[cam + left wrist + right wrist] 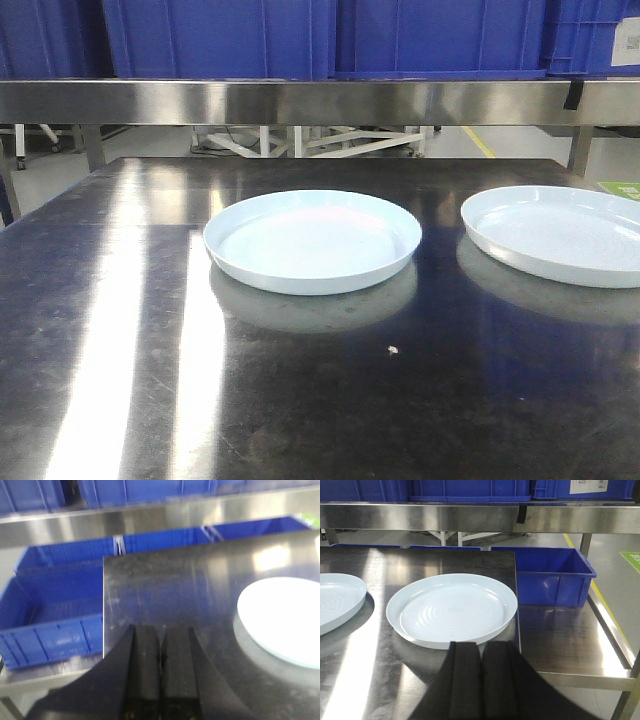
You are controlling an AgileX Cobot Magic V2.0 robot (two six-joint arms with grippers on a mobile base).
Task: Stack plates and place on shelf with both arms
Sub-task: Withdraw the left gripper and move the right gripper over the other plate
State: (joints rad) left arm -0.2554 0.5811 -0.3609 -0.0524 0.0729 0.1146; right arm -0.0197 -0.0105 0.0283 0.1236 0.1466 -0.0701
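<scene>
Well, the left plate [312, 240] lies flat at the middle of the dark tabletop [300, 420]. The right plate [555, 232] lies beside it with a clear gap between their rims, so the two are not yet stacked. The right plate sits close to the table's right edge.

My right gripper [481, 650] hangs just short of the right plate's near rim, its two black fingers pressed together on nothing. My left gripper [161, 635] is likewise clenched and grasps nothing. It is well above the table's left part, with the left plate off to its right and well apart from it.

A small pale speck [392, 350] lies on the steel in front of the left plate. Behind the table runs the shelf [300, 100], its brushed front rail higher than the plates. Blue bins [220, 35] fill the tier above that rail from side to side, and a black strap [572, 93] hangs over the rail towards the right.

Lower down, right of the table, a shelf tier carries one open bin [545, 575]. Two low bins [50, 620] stand on the tier to the table's left.
</scene>
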